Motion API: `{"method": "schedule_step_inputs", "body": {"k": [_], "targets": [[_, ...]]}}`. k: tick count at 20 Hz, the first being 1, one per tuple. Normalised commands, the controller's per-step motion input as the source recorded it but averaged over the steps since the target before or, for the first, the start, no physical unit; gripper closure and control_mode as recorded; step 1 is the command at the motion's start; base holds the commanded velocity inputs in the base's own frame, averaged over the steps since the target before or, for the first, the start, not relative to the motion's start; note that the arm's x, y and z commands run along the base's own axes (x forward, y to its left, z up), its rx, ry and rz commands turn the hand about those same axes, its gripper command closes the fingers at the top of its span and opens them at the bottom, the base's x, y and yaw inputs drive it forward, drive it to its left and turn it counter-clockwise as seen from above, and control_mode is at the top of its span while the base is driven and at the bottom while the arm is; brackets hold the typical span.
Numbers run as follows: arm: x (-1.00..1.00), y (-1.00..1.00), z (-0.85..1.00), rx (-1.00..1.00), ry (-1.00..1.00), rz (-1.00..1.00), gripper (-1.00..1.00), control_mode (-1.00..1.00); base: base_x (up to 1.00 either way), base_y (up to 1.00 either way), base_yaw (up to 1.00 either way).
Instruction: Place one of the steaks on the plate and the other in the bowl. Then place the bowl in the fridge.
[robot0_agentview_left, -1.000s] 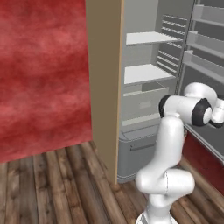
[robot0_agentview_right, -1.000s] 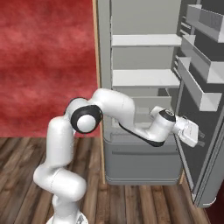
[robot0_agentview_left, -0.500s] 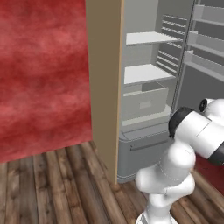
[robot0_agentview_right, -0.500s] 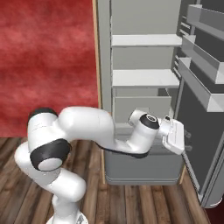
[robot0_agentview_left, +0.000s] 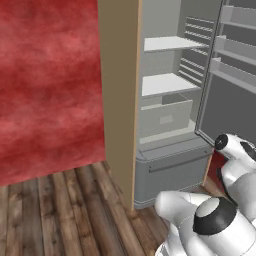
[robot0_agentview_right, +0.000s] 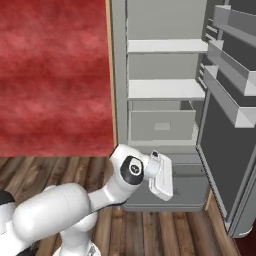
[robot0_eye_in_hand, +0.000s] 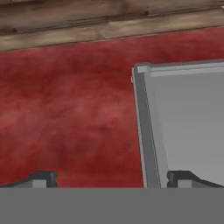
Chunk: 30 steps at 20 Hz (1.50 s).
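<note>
Red wall (robot0_agentview_left: 47, 85), dark plank floor (robot0_agentview_left: 60, 215)

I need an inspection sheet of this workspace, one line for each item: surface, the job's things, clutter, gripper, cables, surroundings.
Surface: wooden plank floor in front of the fridge.
Job's things: fridge stands open, door swung to the right; its pale shelves carry nothing visible. Steaks, plate and bowl: nothing seen.
Clutter: nothing seen.
Gripper: gripper open and holds nothing; in the hand view its fingertips straddle the door's edge, without touching it.
Cables: nothing seen.
Surroundings: red wall to the left, tan wood panel beside the fridge.
</note>
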Motion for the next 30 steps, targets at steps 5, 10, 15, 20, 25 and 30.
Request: {"method": "schedule_step_inputs", "body": {"k": [5, 10, 15, 20, 25, 30], "targets": [[-0.11, 1.00, 0.02, 0.61, 0.01, -0.14, -1.00, -1.00, 0.00, 0.00, 0.00], [-0.03, 1.00, -0.01, 0.64, 0.00, -0.05, -1.00, -1.00, 0.00, 0.00, 0.00], [0.02, 0.92, 0.00, 0.40, 0.17, 0.28, -1.00, -1.00, 0.00, 0.00, 0.00], [-0.10, 0.73, 0.36, -0.23, 0.27, 0.58, -1.00, -1.00, 0.00, 0.00, 0.00], [-0.24, 0.69, 0.41, 0.05, 0.16, 0.71, -1.00, -1.00, 0.00, 0.00, 0.00], [0.00, 0.43, 0.10, 0.21, 0.11, 0.93, -1.00, -1.00, 0.00, 0.00, 0.00]]}}
